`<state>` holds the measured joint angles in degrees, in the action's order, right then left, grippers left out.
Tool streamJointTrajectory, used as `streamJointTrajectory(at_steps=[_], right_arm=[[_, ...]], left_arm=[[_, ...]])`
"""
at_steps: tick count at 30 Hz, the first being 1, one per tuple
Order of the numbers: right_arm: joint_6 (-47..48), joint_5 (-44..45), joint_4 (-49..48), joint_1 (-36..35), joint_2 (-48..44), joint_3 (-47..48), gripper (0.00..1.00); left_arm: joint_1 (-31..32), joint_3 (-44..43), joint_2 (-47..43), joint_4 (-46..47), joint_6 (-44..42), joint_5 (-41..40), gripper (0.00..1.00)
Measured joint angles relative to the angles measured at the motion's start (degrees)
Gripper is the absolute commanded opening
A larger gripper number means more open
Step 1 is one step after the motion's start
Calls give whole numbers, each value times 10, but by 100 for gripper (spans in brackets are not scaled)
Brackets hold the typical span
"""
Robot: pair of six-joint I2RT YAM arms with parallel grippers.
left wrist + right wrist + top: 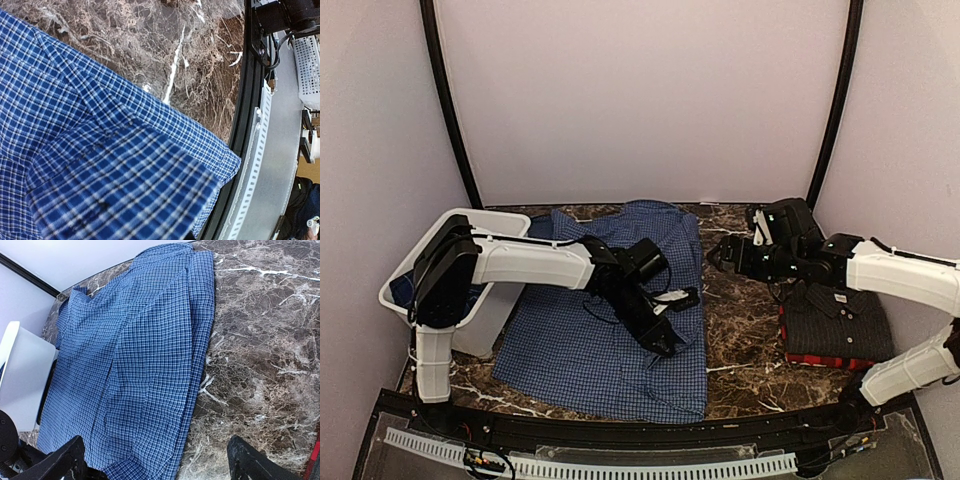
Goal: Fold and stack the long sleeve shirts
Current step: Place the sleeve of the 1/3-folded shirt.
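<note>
The blue-and-white check shirt [605,360] lies spread on the marble table, collar toward the back. My left gripper [667,340] is low over its right half. In the left wrist view a blurred fold of the shirt [125,195] hangs close to the camera and hides the fingers, so it seems held. My right gripper [718,255] is open and empty above the shirt's right edge [200,340], its fingers [65,462] spread wide. The black pinstripe shirt [835,322] lies folded on top of the red-and-black plaid shirt [817,360] at the right.
A white plastic bin [415,265] stands at the left edge under my left arm, with dark cloth inside; it also shows in the right wrist view [20,375]. Bare marble [745,330] lies between the blue shirt and the stack. A black rail [240,140] runs along the near edge.
</note>
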<state>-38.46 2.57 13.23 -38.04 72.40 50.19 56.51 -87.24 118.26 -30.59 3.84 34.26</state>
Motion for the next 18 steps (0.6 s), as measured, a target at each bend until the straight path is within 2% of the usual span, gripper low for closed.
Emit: streamJointTrajectory(at_steps=[1, 3, 7, 11, 15, 17, 18], right_arm=[[0, 0, 0, 0, 0, 0, 96], [0, 0, -1, 0, 0, 0, 96], [0, -2, -2, 0, 0, -4, 96], [-1, -1, -2, 0, 0, -8, 96], [-2, -2, -2, 0, 0, -9, 93], [-4, -5, -6, 0, 4, -9, 84], [-3, -7, -10, 1, 9, -9, 75]], left_arm=[[0, 0, 0, -2, 0, 0, 22], [0, -1, 0, -4, -2, 1, 36], [0, -8, 0, -7, -2, 11, 47], [0, -8, 0, -5, 0, 25, 50], [-2, 2, -11, 12, 10, 35, 49], [-8, 12, -23, 24, 24, 37, 48], [-12, 18, -31, 32, 33, 36, 47]])
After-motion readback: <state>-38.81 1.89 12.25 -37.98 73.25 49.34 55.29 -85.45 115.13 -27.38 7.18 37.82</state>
